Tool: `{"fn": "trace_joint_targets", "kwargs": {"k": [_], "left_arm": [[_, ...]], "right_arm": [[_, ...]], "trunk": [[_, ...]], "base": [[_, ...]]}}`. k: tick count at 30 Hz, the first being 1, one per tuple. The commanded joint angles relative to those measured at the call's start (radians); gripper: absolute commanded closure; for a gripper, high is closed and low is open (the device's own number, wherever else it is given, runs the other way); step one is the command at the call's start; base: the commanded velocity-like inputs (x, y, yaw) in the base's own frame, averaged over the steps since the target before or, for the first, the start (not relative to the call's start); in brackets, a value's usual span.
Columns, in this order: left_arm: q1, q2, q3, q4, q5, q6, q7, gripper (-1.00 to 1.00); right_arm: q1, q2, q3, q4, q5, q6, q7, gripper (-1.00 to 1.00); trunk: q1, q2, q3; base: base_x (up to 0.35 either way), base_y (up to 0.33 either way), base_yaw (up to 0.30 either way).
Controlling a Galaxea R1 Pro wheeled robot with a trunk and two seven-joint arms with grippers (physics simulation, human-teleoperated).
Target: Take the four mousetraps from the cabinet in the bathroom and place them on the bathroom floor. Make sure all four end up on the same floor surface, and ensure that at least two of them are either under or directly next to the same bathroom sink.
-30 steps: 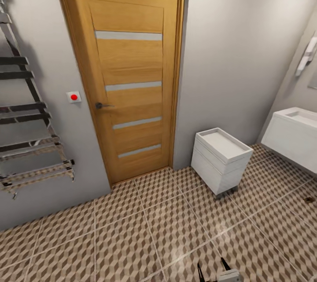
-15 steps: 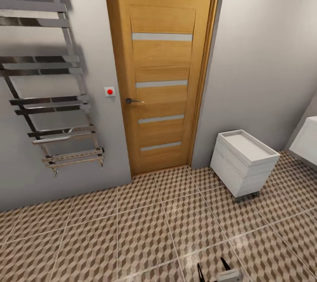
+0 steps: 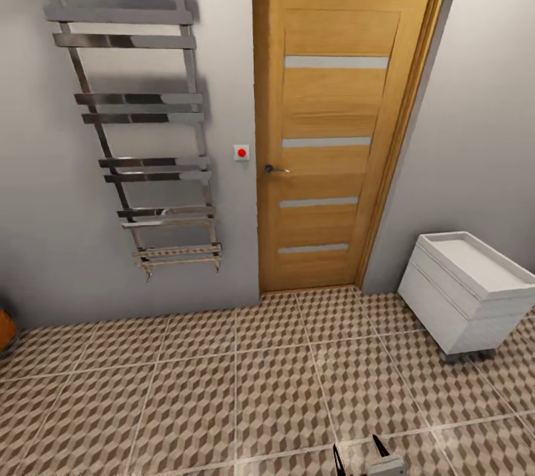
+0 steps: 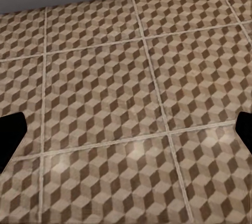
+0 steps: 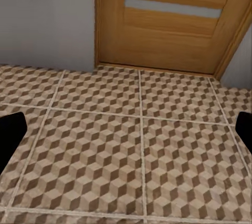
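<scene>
Robot in transit; traps unseen. Door (image 3: pixel 338 127) ahead, white drawer unit (image 3: pixel 469 290) right of it on bathroom floor (image 3: pixel 223 387). Both hands released, empty. Traps likely light, stiff; hold board edges.

brown-beige cube-patterned floor (image 3: pixel 245 379), orange-brown door (image 3: pixel 334 127), white drawer unit (image 3: pixel 468 298)

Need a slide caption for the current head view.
Bathroom floor before a closed wooden door, chrome towel rail on the wall, white drawer unit nearby.

Glossy tiled bathroom floor (image 3: pixel 245 379), matt wooden door (image 3: pixel 338 134), polished chrome towel rack (image 3: pixel 141 112).
</scene>
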Motion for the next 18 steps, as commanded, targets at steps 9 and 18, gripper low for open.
{"fn": "trace_joint_targets", "kwargs": {"k": [9,18], "left_arm": [[-0.002,0.0,-0.008,0.004,0.008,-0.005,-0.001,-1.0],[-0.002,0.0,-0.008,0.004,0.008,-0.004,-0.001,-1.0]], "right_arm": [[-0.001,0.0,0.008,0.001,0.003,-0.002,-0.01,-1.0],[-0.001,0.0,0.008,0.001,0.003,-0.002,-0.01,-1.0]], "trunk": [[0.001,-0.002,-0.002],[0.001,-0.002,-0.002]], "base": [[0.11,0.259,0.286],[0.225,0.233,0.286]]}}
